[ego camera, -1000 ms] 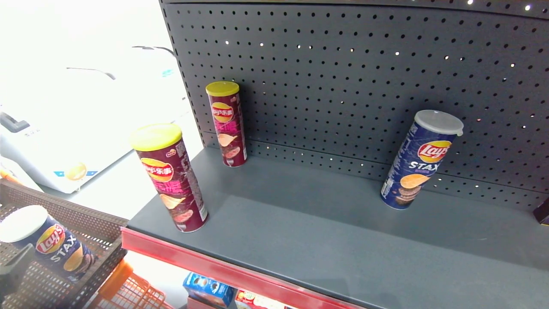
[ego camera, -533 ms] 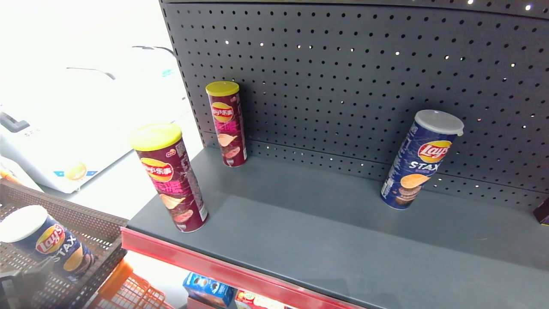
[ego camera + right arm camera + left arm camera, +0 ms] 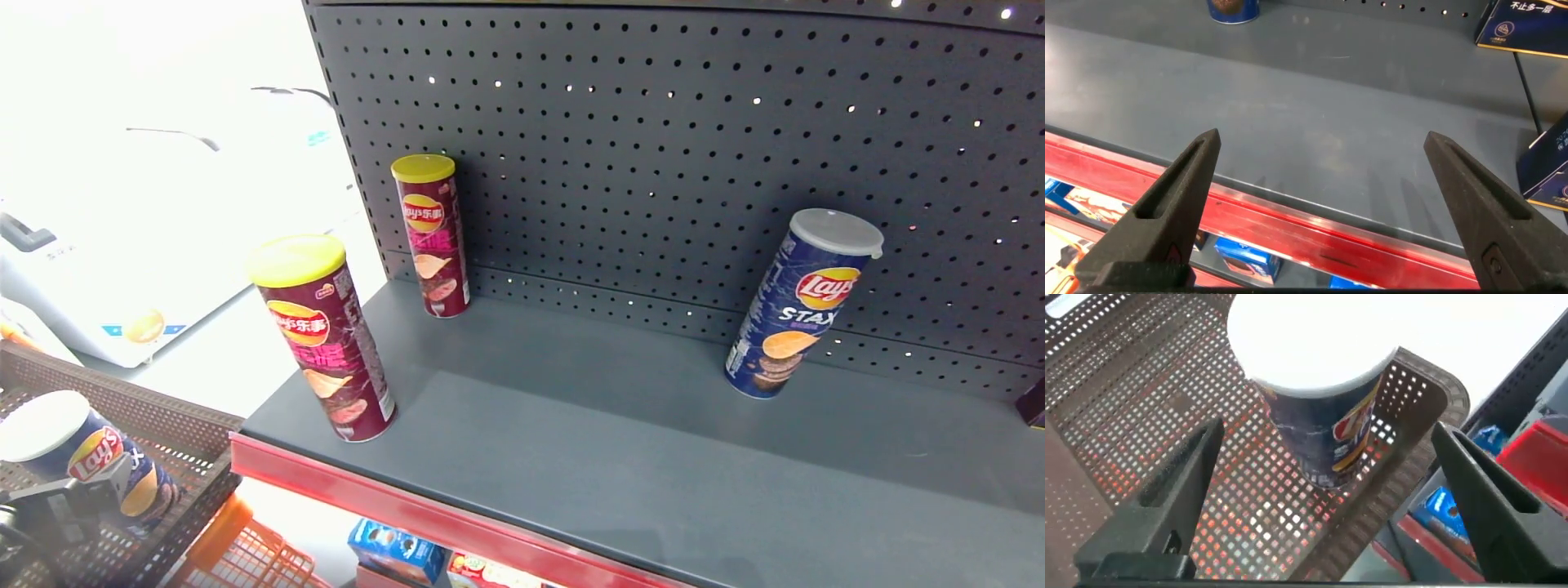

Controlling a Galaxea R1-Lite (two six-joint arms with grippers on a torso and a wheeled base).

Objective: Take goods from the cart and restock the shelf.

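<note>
A blue chip can with a white lid (image 3: 82, 457) stands in the brown mesh cart basket (image 3: 175, 425) at the lower left. My left gripper (image 3: 73, 500) is right at it. In the left wrist view the can (image 3: 1327, 445) stands between the open fingers (image 3: 1176, 490) of the left gripper (image 3: 1327, 431), and they do not touch it. The grey shelf (image 3: 620, 457) bears two maroon cans with yellow lids (image 3: 326, 343) (image 3: 433, 237) and one blue can (image 3: 796, 306). My right gripper (image 3: 1321, 140) hangs open over the shelf's front edge (image 3: 1315, 212), holding nothing.
A black pegboard (image 3: 694, 147) backs the shelf. A red strip (image 3: 392, 506) runs along its front, with boxed goods (image 3: 396, 551) on the level below. Dark boxes (image 3: 1523, 28) stand at the shelf's right end. An orange wire basket (image 3: 253, 563) sits under the cart basket.
In the head view the left gripper has come down and to the right from the left edge and now sits against the blue can in the cart. The shelf's cans have not moved.
</note>
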